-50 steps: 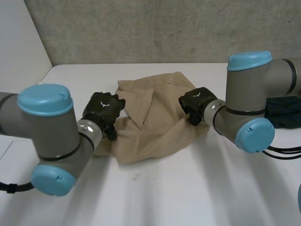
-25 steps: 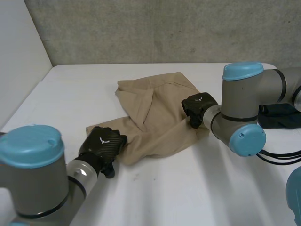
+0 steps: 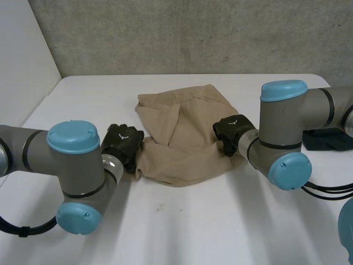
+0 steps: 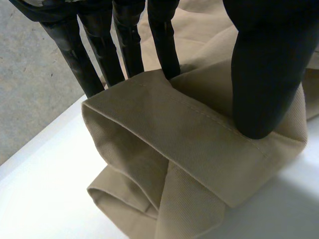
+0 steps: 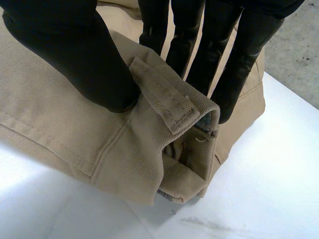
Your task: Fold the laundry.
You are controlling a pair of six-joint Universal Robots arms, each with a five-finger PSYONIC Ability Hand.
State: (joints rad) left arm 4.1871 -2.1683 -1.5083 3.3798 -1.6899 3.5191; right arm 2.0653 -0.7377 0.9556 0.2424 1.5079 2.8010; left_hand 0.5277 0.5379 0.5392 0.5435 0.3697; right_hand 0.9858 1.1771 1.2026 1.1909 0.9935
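Pinching the tan garment (image 3: 185, 138) with our right hand, we have it bunched on the white table (image 3: 193, 221) between our arms. Our left hand (image 3: 122, 144) is still open around a hemmed edge at the garment's left side, with the thumb on top of the fold and the fingers (image 4: 162, 45) behind it. Our right hand (image 3: 230, 131) clamps a thick stitched edge at the garment's right side, thumb against fingers. A dark cloth (image 3: 330, 138) lies well apart, beyond the right arm.
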